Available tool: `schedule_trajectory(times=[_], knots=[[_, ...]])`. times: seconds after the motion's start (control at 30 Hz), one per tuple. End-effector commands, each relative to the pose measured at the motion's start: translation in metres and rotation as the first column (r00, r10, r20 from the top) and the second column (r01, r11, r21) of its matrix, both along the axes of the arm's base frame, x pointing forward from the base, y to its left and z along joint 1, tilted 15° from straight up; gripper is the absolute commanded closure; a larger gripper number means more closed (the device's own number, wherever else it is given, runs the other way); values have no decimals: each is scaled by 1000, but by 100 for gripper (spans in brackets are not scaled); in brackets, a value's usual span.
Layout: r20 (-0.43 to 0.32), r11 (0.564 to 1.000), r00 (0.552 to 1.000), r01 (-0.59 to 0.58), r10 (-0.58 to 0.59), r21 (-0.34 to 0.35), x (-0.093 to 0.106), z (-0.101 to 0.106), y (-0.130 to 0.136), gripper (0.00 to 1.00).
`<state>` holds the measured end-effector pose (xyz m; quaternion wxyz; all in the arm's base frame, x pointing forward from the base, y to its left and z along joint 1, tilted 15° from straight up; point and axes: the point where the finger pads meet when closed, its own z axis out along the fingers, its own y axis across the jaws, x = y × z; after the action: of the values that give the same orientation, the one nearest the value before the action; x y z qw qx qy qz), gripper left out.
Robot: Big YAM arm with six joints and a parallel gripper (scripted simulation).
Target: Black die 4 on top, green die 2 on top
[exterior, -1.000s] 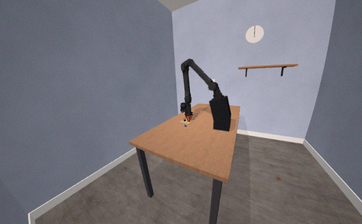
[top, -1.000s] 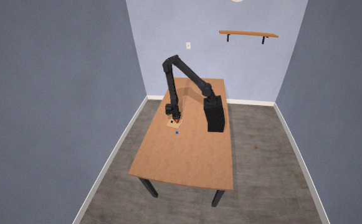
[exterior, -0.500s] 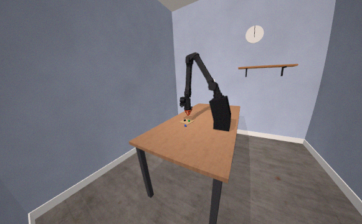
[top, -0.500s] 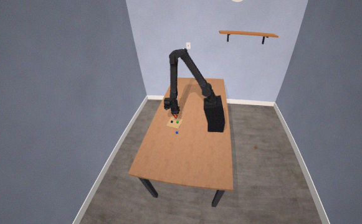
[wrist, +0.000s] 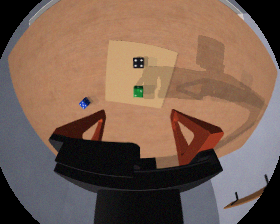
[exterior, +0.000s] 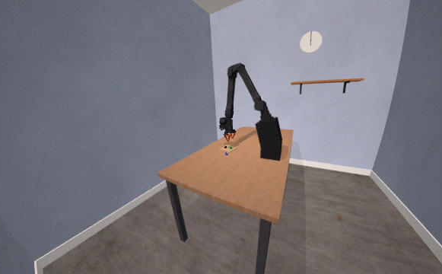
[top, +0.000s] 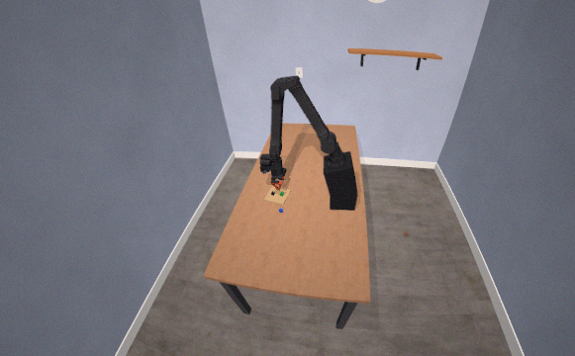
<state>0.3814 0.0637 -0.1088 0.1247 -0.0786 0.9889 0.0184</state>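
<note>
The black die (top: 273,193) (exterior: 225,147) (wrist: 138,62) lies flat on the mat (top: 278,200) (wrist: 119,75) with four white pips on top. The green die (top: 282,194) (exterior: 230,148) (wrist: 138,91) lies on the mat, apart from the black die and nearer the gripper in the wrist view. Its pips are too small to read for certain. The blue die (top: 281,211) (exterior: 226,154) (wrist: 84,103) lies on the table beside the mat; its top number is unclear. My gripper (top: 277,187) (exterior: 230,140) (wrist: 138,113) is wide open and empty, raised above the table close to the mat.
The mat lies flat on the wooden table (top: 297,247) (exterior: 221,171). The arm's black base (top: 340,185) (exterior: 269,141) stands at the table's right side. Shadows of the arm fall across the mat and table in the wrist view.
</note>
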Motion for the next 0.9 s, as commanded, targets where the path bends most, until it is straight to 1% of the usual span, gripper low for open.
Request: schedule_trajectory(times=[0.0, 0.43, 0.57, 0.63, 0.7, 0.73, 0.77, 0.87], knots=[[29, 1000, 1000, -5, 5, 3, 8, 11, -1, 0], [30, 1000, 1000, -5, 5, 4, 8, 11, -1, 0], [16, 1000, 1000, -5, 5, 1, 2, 13, -2, 0], [16, 1000, 1000, -5, 4, 1, 0, 17, -3, 0], [16, 1000, 1000, -5, 4, 1, 0, 17, -3, 0], [22, 1000, 1000, -5, 5, 2, 3, 22, -2, 0], [16, 1000, 1000, -5, 5, 1, -1, 24, -3, 0], [16, 1000, 1000, -4, 4, 1, -5, 38, -5, 0]])
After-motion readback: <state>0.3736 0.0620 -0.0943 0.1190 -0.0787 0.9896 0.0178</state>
